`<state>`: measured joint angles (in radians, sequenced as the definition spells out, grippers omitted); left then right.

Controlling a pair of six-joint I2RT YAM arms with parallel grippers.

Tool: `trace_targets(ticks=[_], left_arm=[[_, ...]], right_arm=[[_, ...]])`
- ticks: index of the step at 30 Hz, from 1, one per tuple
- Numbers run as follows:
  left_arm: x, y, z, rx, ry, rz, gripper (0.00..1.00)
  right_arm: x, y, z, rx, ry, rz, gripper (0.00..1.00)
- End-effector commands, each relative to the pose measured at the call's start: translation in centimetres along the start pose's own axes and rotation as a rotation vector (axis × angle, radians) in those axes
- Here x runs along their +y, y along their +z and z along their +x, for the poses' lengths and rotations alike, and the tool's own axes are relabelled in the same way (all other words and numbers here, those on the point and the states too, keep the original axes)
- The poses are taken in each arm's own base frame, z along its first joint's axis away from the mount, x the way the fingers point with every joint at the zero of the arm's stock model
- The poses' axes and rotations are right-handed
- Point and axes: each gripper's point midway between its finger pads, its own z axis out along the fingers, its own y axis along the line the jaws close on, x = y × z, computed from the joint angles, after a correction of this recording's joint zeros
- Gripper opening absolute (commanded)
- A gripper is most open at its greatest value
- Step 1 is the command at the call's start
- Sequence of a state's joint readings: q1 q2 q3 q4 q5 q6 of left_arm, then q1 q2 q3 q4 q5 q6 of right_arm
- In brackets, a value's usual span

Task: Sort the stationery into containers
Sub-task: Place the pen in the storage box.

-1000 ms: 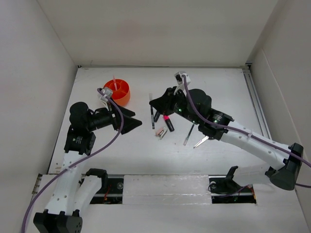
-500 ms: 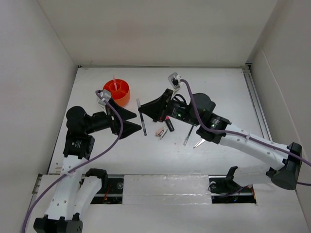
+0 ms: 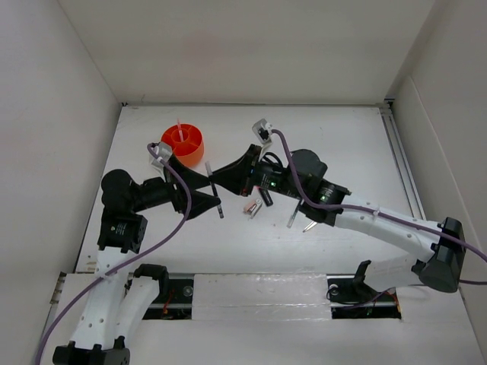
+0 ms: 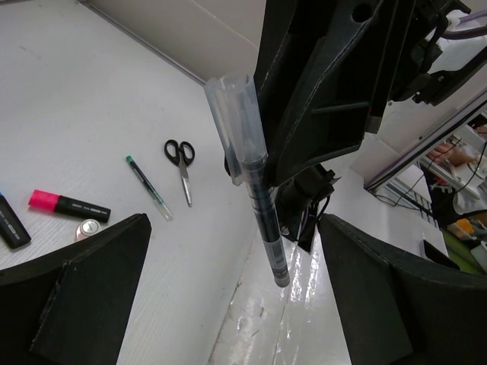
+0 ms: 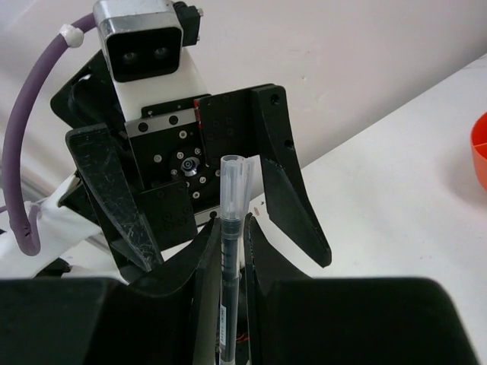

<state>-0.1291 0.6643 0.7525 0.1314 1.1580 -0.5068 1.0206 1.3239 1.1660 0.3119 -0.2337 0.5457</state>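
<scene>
My right gripper (image 3: 218, 179) (image 5: 231, 228) is shut on a dark pen (image 3: 214, 190) (image 4: 257, 182) with a clear cap, holding it up off the table. The pen hangs between the spread fingers (image 4: 84, 289) of my left gripper (image 3: 214, 193) (image 4: 234, 228), which is open and touches nothing. The round orange organiser (image 3: 183, 144) (image 5: 479, 148) stands just behind, with a thin pink pen (image 3: 179, 129) upright in it. A pink-capped highlighter (image 3: 265, 194) (image 4: 68, 204), a small stapler (image 3: 249, 207), another pen (image 3: 295, 213) (image 4: 148, 188) and black-handled scissors (image 3: 312, 223) (image 4: 181, 156) lie on the table under the right arm.
White walls close in the table on the left, back and right. The right forearm (image 3: 380, 220) stretches across the loose items. Both arm bases sit on the near rail (image 3: 259, 293).
The right gripper has carried the dark pen leftwards, away from the loose items, into the gap of the left gripper. The left arm drew back slightly toward its base.
</scene>
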Motion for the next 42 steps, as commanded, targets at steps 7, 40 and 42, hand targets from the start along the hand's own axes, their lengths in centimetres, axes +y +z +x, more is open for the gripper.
trace_targets(ticks=[7,40,42], left_arm=[[-0.8,-0.1,-0.8,-0.017,0.074,0.025,0.74],[19.1,-4.7,-9.9,-0.448,-0.188,-0.991,0.00],[23.0,-6.2,-10.3,-0.492,-0.209,-1.159,0.00]], right_arm=[[2.7,1.1,-0.5,-0.044,0.003,-0.119,0.00],[0.6,-8.5,-3.8,-0.177,-0.073,0.161,1.00],[0.4,-9.6,-3.1,-0.160,-0.080,0.171,1.00]])
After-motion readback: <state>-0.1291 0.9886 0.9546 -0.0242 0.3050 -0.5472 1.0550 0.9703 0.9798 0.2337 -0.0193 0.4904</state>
